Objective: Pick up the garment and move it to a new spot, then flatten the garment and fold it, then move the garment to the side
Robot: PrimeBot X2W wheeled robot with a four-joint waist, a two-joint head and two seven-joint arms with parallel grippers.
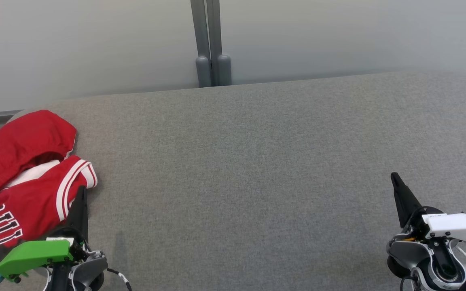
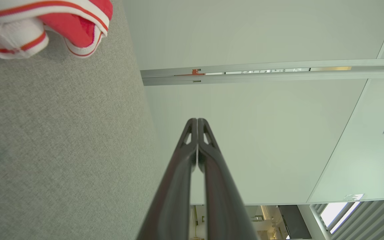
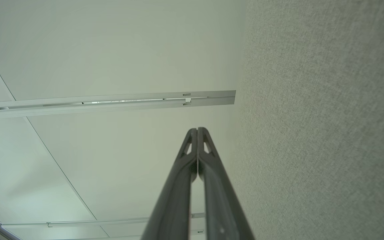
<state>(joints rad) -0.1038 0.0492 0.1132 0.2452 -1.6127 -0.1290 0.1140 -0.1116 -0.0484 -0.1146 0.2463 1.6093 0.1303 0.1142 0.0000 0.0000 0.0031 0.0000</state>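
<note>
Grey woven fabric covers the broad worktop (image 1: pixel 257 161), whose far corners are rounded. Behind it stands a pale, smooth panelled wall (image 1: pixel 338 36), divided by a grey metal post (image 1: pixel 210 40). A crumpled red sports jersey (image 1: pixel 22 178) with white striped trim and black-and-white lettering lies bunched at the worktop's left edge. The green-capped left hand (image 1: pixel 81 196) sits just beside the jersey's hem, long dark fingers pressed together, gripping nothing. The white-capped right hand (image 1: pixel 395 180) is well apart at lower right, likewise closed and empty.
</note>
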